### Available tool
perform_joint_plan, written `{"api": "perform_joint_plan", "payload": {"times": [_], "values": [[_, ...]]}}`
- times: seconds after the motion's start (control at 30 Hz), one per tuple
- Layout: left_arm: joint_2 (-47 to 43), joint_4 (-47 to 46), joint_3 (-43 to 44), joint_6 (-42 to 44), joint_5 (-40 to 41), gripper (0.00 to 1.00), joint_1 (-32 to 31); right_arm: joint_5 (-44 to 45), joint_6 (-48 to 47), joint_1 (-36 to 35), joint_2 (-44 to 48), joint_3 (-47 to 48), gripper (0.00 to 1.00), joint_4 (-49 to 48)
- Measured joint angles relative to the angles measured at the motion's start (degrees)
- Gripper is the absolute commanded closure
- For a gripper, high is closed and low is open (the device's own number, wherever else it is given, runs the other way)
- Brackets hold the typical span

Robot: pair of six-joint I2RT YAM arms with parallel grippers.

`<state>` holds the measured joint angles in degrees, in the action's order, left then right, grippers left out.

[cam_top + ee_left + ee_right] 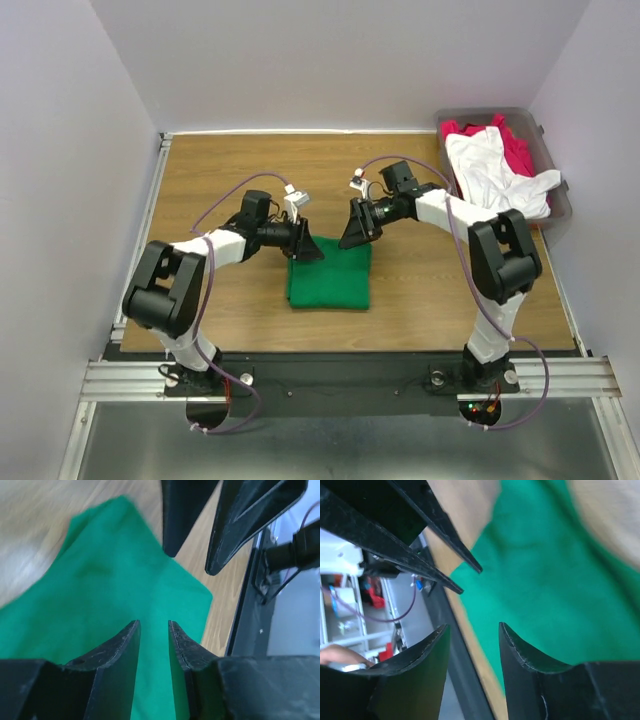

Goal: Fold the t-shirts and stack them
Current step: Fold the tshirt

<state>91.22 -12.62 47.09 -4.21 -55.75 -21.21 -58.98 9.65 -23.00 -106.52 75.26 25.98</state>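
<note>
Green t-shirt (pixel 330 285) sits mid-table (pixel 220 170), folded to a flat, near-square packet. White t-shirt (pixel 495 170) and red t-shirt (pixel 515 150) are heaped in the bin (pixel 480 114) at the far right corner, not yet folded. My left claw (pixel 305 247) and right claw (pixel 355 230) hang over the packet's far edge, tips angled toward each other, close but apart. Both have fingers parted with nothing between them, left gap narrow, right wider. I read the step as taking that far edge for one more fold, or squaring it off. To do it well: drop onto the two far corners together, pinch every layer and not just the top one, lift level, carry straight toward me, lay edge on edge, release both sides at once — uneven pull skews the packet. Orientation: sides run parallel to the table edges. It looks a touch wider left-right than deep, but the claws cover the far edge, so the long axis is a weak call. No collar or sleeve showing — can't tell which way it points.
</note>
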Motion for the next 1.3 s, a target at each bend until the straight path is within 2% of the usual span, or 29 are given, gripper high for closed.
{"api": "perform_joint_plan", "payload": {"times": [0.23, 0.33, 0.43, 0.6, 0.77, 0.87, 0.97, 1.03, 1.17, 1.3], "values": [[14.29, -13.09, 0.44, -13.57, -1.79, 0.67, 7.91, 1.66, 3.13, 3.23, -15.23, 1.9, 0.64, -6.32], [22.34, -15.74, 5.18, -16.96, -2.93, 0.71, 11.43, -0.24, 4.46, 6.23, -21.33, 7.26, 0.67, -6.32], [26.29, -16.76, 9.2, -19.08, -4.98, 0.71, 13.07, 1.27, 4.42, 7.74, -23.98, 13.81, 0.67, -7.21], [26.16, -17.0, 13.14, -19.21, -4.74, 0.71, 13.97, 3.56, 4.94, 8.39, -23.91, 19.87, 0.59, -8.9], [18.12, -14.21, 13.46, -19.1, -4.63, 0.67, 14.23, 2.49, 7.43, 8.68, -15.93, 15.45, 0.57, -9.75], [11.08, -15.06, 12.63, -20.06, -4.44, 0.65, 12.59, 1.38, 8.66, 8.28, -8.5, 9.44, 0.57, -10.62], [5.07, -18.75, 9.11, -23.08, -3.98, 0.63, 6.54, 0.15, 8.98, 7.52, -2.47, 3.13, 0.59, -10.75], [4.46, -20.74, 7.76, -24.61, -3.93, 0.63, 1.73, -0.11, 8.63, 7.32, -1.31, -0.17, 0.62, -10.99], [9.92, -22.64, 7.34, -27.26, -3.72, 0.64, -4.26, 0.37, 7.82, 7.78, -3.02, -3.87, 0.66, -10.54], [18.34, -21.73, 5.86, -28.22, -2.34, 0.66, -3.85, 1.79, 6.23, 8.5, -8.04, -4.61, 0.68, -10.4]]}}
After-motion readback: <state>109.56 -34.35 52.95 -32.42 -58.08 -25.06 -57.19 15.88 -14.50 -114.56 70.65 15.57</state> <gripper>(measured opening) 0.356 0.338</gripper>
